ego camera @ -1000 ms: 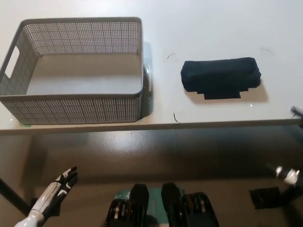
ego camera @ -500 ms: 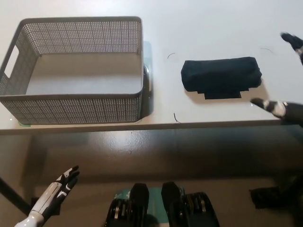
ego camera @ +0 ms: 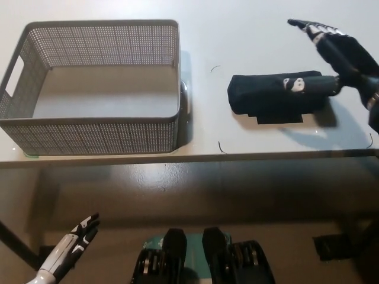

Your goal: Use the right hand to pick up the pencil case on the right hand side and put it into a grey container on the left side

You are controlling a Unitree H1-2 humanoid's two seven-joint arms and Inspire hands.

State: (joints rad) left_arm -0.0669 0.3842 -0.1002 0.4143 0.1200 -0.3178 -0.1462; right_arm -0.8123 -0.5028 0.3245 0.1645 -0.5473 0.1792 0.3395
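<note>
A black pencil case [ego camera: 269,96] lies flat on the white table [ego camera: 249,41], right of centre. My black right hand [ego camera: 331,59] hovers over its right end, open, fingers spread toward the far side and the thumb down over the case's top. Whether it touches the case I cannot tell. The grey perforated container [ego camera: 92,89] stands on the table's left part, with nothing inside it. My white left hand [ego camera: 74,247] rests low at the bottom left, below the table edge, fingers apart.
The table's front edge [ego camera: 189,158] runs across the middle of the picture. A strip of bare table separates the container from the pencil case. A small dark object [ego camera: 331,245] lies on the floor at the lower right.
My right hand has risen from below the table's right edge and swung left over the pencil case's right end. The case shifted little or not at all. The left hand hardly moved.
</note>
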